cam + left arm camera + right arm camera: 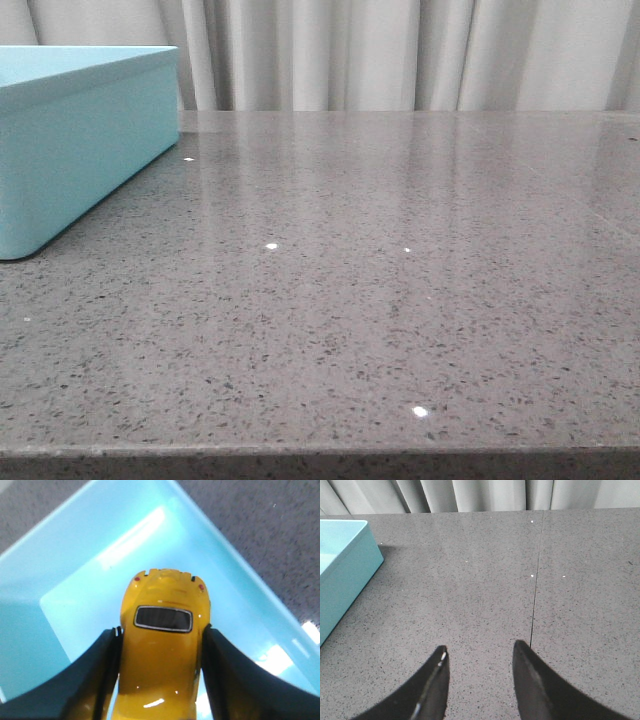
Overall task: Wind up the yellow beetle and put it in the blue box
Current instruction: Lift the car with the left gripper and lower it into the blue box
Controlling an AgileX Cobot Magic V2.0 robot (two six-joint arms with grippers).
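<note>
Your left gripper (161, 635) is clamped on the yellow beetle (162, 650), one dark finger pressed against each flank of the car, so the grip runs across the body and the car's long axis points straight out away from the wrist. The end with the small red lamps and the dark window leads; the other end is hidden back between the fingers. Past that leading end, in the left wrist view, you look down into the blue box (75, 595): its pale floor lies under the car on every side and its rim crosses the far corners, so the toy hangs above the inside of the box, not over the grey table (400, 300). How high it hangs above the floor you cannot tell from this view.

Your right gripper (479, 652) has its fingers apart with nothing between them, over bare tabletop, with the box well off to its left. The left arm is the one that matters. Judged from this, the storing step is at hand: lower, then release. Whether the spring is wound does not show
</note>
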